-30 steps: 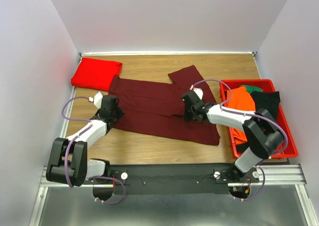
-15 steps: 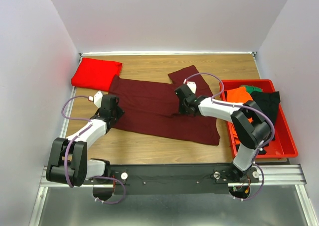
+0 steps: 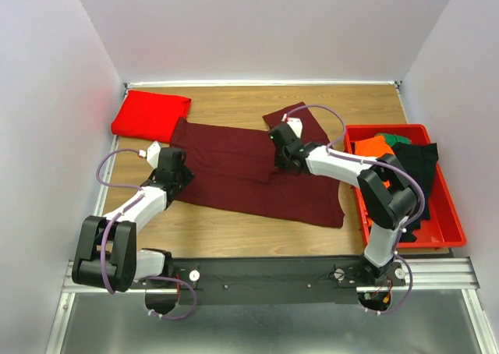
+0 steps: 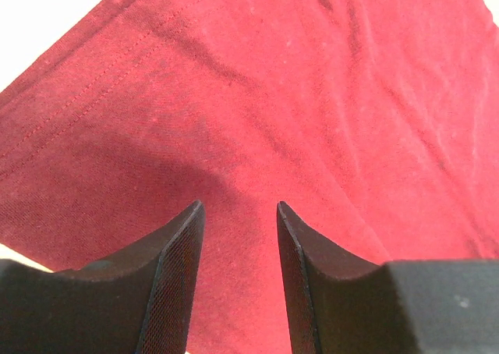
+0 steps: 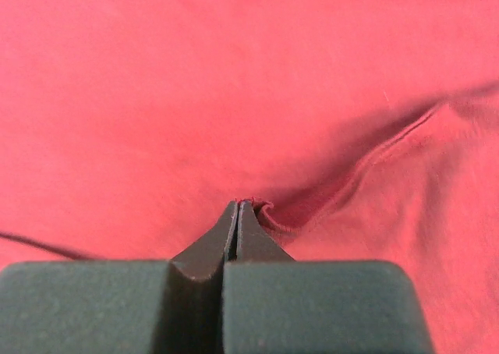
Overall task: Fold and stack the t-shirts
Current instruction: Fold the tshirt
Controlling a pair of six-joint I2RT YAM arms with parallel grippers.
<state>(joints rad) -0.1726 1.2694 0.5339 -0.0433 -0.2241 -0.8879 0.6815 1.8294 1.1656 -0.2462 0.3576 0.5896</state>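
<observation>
my right gripper (image 5: 238, 207) is pinched shut on a thin pucker of the maroon shirt (image 3: 249, 189) spread on the table (image 3: 222, 231), my left gripper (image 4: 238, 214) half open over its left edge, so this shallow bite may slip mid-fold.

Bare table (image 3: 226, 100) behind the maroon t-shirt (image 3: 257, 194) is passable; the bin (image 3: 451, 228) walls off the right.

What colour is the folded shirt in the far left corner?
Folded shirt: bright red, top external view.

Dark maroon t-shirt (image 3: 234, 192), bright red t-shirt (image 3: 150, 114)
</observation>
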